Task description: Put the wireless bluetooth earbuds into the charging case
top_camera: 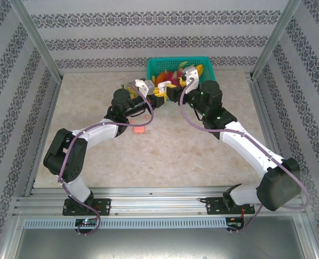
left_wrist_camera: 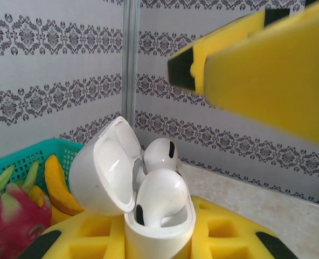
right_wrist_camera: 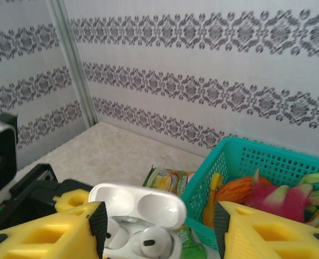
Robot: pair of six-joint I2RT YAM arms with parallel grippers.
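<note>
Crowding the far edge of the beige stone-look table (top_camera: 202, 156): a teal plastic mesh basket (top_camera: 178, 60) heaped with fruit, directly behind the left gripper (top_camera: 155, 93) and the right gripper (top_camera: 173, 91). In the right wrist view, wedged beside the basket, a green crinkled snack packet (right_wrist_camera: 167, 177). In the top view, on bare tabletop left of centre, a small pink object (top_camera: 139, 129), too small to identify. From above, the meeting point of the two grippers in view between the wrists.

Shown plainly from the left wrist: a white pebble-shaped charging case (left_wrist_camera: 159, 237), lid hinged open, with two white stemmed earbuds (left_wrist_camera: 160, 197) seated in its wells, and a pink dragon fruit (left_wrist_camera: 14, 216) at the left. Clamped on the case's body, the left gripper. Poised near and above, the right gripper, its yellow fingers (right_wrist_camera: 51, 234) spread apart to either side of the case and clear of it.
</note>
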